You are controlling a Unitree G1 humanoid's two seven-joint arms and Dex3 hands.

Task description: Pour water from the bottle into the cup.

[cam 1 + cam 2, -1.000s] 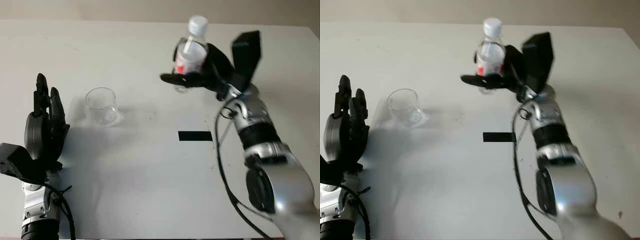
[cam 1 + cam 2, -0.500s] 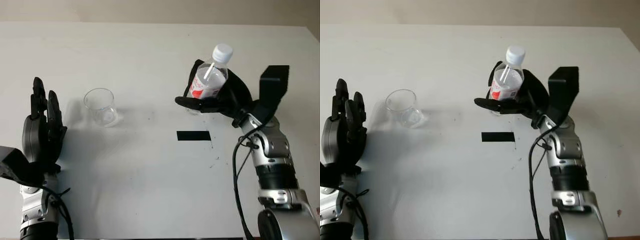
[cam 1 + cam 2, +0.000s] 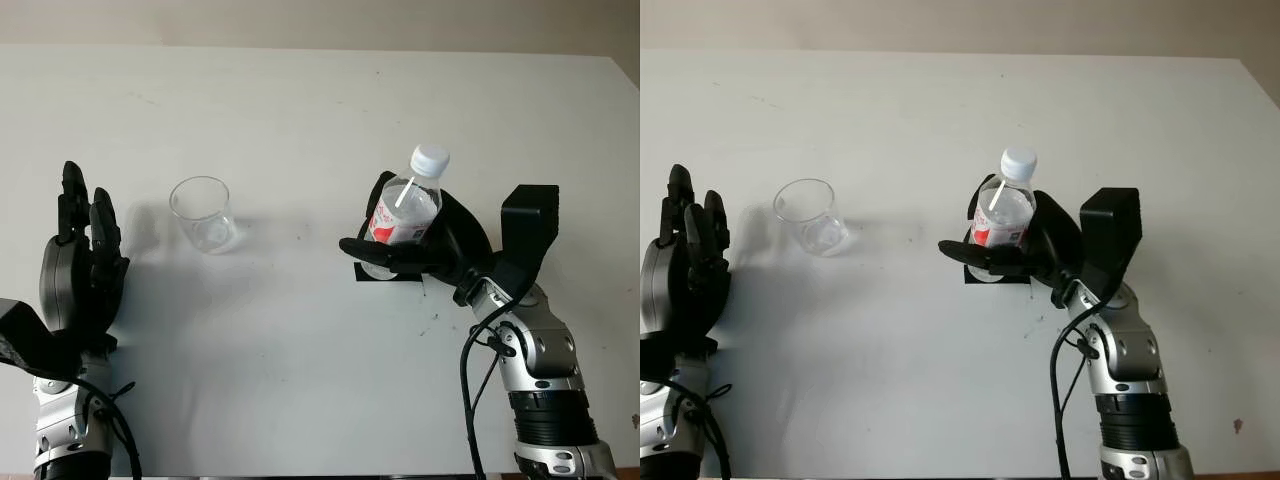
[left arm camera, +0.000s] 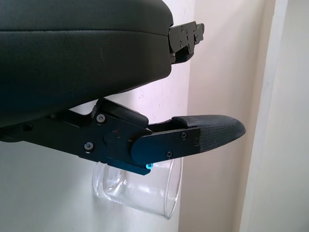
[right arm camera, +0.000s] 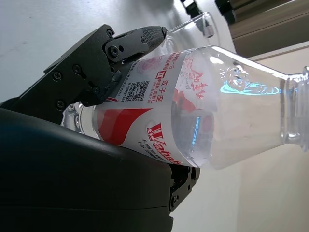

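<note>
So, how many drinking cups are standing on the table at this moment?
1. The clear cup stands upright on the table's left part, beside the open left hand. The right hand holds only the bottle. No other cup appears.

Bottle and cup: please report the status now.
Right hand shut on water bottle, capped, upright, above black tape mark. Left hand open, beside empty glass cup. Path between them free.

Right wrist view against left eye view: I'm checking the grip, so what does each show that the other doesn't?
Right wrist alone: the label's print and code, a fingertip pressed on it. Left eye alone: the white cap, the black tape on the table, the open left hand beside the cup. Both: the right hand holding the bottle, cup beyond.
</note>
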